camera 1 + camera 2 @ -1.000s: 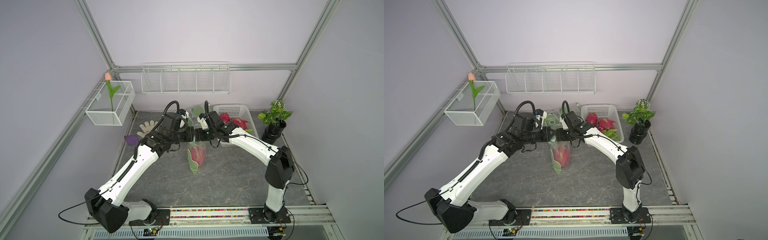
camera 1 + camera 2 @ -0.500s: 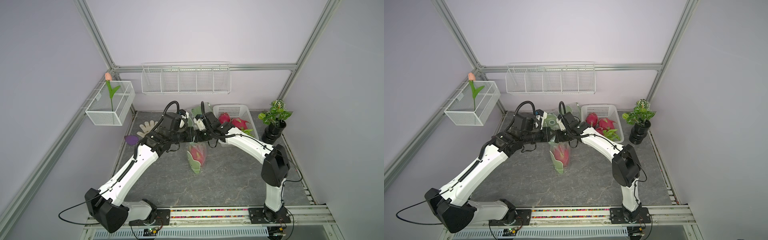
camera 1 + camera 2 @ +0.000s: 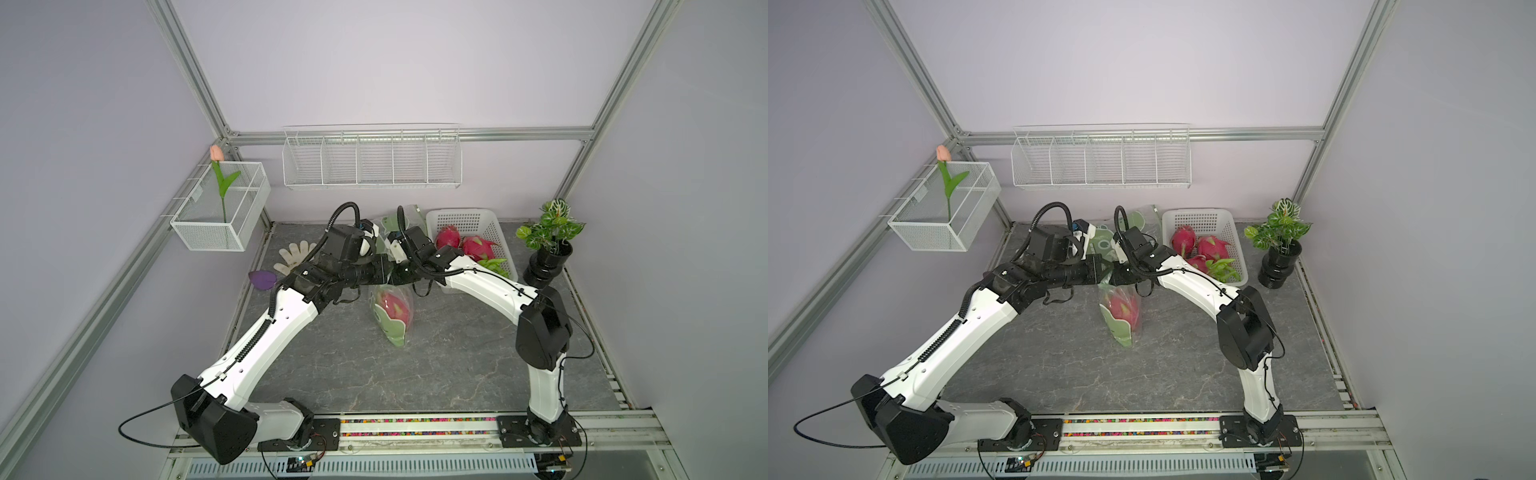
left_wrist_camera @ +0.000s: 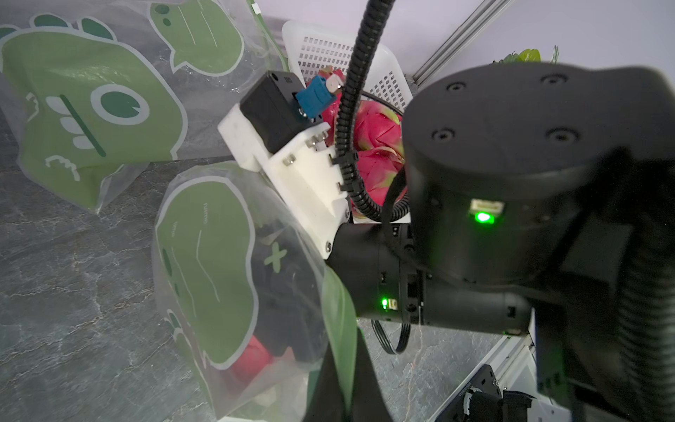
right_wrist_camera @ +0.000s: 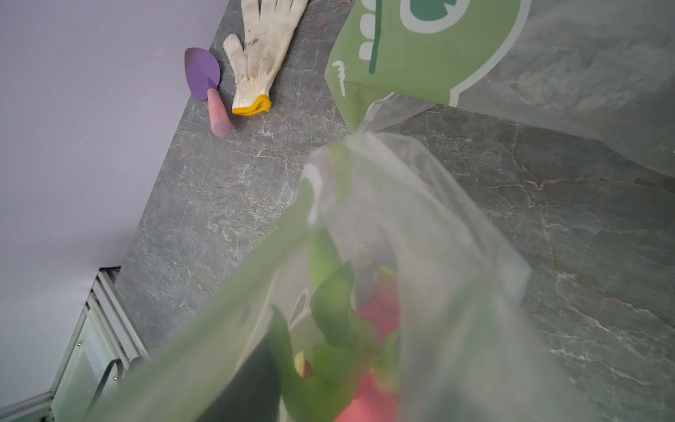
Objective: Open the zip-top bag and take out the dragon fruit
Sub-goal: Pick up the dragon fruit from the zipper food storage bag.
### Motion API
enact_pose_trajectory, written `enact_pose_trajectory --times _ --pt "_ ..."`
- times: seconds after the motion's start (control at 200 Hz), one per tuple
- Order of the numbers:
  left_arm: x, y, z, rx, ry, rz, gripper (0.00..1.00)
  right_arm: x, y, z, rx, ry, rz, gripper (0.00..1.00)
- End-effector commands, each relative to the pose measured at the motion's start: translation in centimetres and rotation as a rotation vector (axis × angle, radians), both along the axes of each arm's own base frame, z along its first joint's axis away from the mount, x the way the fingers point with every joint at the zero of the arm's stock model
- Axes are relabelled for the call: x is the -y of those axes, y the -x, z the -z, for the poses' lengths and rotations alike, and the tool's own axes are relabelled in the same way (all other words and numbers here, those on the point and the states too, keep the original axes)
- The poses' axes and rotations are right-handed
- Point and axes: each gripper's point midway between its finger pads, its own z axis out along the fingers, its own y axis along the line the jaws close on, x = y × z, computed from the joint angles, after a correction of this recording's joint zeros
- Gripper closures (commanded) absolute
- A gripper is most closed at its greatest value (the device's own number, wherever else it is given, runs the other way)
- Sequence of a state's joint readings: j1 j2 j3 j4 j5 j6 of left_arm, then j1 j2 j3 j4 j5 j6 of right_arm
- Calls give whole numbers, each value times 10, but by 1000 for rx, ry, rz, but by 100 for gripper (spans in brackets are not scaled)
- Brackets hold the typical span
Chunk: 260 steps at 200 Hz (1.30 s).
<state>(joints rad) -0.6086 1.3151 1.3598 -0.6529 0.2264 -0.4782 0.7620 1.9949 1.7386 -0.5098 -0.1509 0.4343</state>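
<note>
Hanging between the two arms over the surface (image 3: 340,353) is a bag (image 3: 395,334), its lower end near the stone, with one dragon fruit (image 3: 392,306) sitting inside. The left end effector (image 3: 384,272) is pinching the bag's top edge, clamped tight. The right end effector (image 3: 400,277) is sitting in the bag mouth; its jaws are apart. Three more fruits (image 3: 449,237) are lying in the basket (image 3: 469,218).

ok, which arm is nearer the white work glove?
Left. The left arm has its wrist right next to the work glove. The right arm reaches over from the basket side and ends at the zip-top bag, farther off.
</note>
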Motion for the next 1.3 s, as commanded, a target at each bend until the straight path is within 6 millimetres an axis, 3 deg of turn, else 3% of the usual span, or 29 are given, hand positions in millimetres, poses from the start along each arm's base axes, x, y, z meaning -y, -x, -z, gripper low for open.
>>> enact_pose_trajectory --times 0.0,0.24,0.345,0.835,1.295 --pt "5 -2 -17 38 41 15 100 -3 -5 7 12 15 -1 61" --pt "-1 -5 -13 33 25 -18 100 -2 0 -12 50 -7 -33 87" --pt "-8 -10 -9 20 21 -57 100 -1 4 -26 73 -29 -50 93" --pt "-34 -20 3 -13 11 -178 100 12 32 -83 169 -144 -116 93" --pt "-42 -23 14 -43 5 -199 100 24 46 -133 289 -219 -139 93"
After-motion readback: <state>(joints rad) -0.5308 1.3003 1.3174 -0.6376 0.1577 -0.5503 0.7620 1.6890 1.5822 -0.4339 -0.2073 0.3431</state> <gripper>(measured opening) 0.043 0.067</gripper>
